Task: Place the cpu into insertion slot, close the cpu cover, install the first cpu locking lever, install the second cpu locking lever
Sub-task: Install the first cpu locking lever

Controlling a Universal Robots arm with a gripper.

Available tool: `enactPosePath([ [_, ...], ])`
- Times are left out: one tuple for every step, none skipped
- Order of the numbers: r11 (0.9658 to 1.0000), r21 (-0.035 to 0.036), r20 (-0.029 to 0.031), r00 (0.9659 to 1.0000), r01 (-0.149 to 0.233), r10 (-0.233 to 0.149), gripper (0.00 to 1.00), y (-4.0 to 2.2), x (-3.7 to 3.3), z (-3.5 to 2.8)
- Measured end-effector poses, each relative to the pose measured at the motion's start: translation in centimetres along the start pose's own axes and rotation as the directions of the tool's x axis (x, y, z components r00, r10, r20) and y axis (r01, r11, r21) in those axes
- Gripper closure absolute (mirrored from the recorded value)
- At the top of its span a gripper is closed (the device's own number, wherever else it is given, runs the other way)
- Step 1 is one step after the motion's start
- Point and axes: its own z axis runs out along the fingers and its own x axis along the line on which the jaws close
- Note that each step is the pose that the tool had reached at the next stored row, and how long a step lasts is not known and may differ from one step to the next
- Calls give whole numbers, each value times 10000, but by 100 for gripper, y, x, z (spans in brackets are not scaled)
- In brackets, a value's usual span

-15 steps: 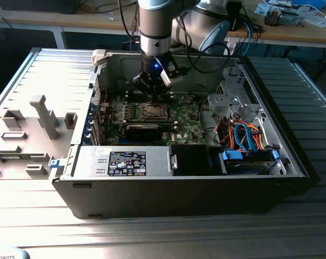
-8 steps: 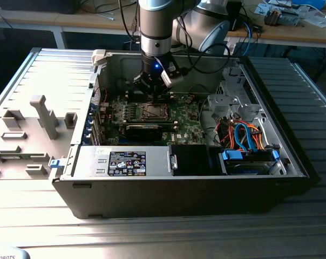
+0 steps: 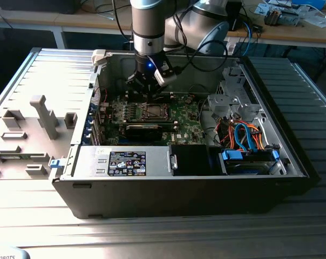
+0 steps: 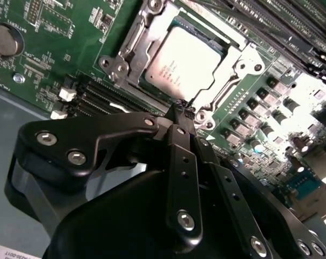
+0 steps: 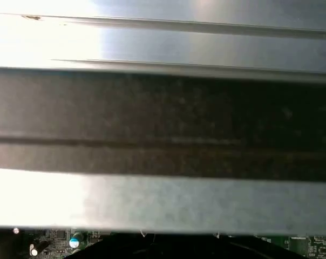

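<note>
From my seat the exterior view gives me a ribbed metal tabletop, pale grey, its grooves running across the frame — bright glare washes the near edge and the far corner on the exterior view's left. A wooden bench runs along the back, cluttered with cables and small items I can't make out. Below it the room falls dark; I see a white bench leg and little else. Light seems to come from overhead — the tabletop shines, the floor stays in shadow.

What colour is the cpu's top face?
Silver-grey metal; the cpu shows best in the second wrist view.
</note>
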Motion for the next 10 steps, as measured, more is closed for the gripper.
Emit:
enactPosePath([
  [10000, 0, 1, 10000, 0, 0, 89, 27, 0, 0],
  [10000, -2, 2, 10000, 1, -1, 89, 42, 0, 1],
  [10000, -3, 2, 10000, 0, 0, 89, 56, -1, 1],
  [10000, -2, 2, 10000, -1, 1, 89, 72, -1, 1],
  [10000, -4, 2, 10000, 0, 0, 89, 81, -2, 1],
  [10000, -5, 2, 10000, 0, 0, 89, 91, -2, 1],
  [10000, -6, 3, 10000, 0, 0, 89, 100, -2, 1],
  [10000, -6, 2, 10000, 0, 0, 89, 112, -3, 1],
  [10000, -6, 2, 10000, 0, 0, 89, 117, -3, 1],
  [10000, -6, 1, 10000, 1, -1, 89, 117, -3, 0],
])
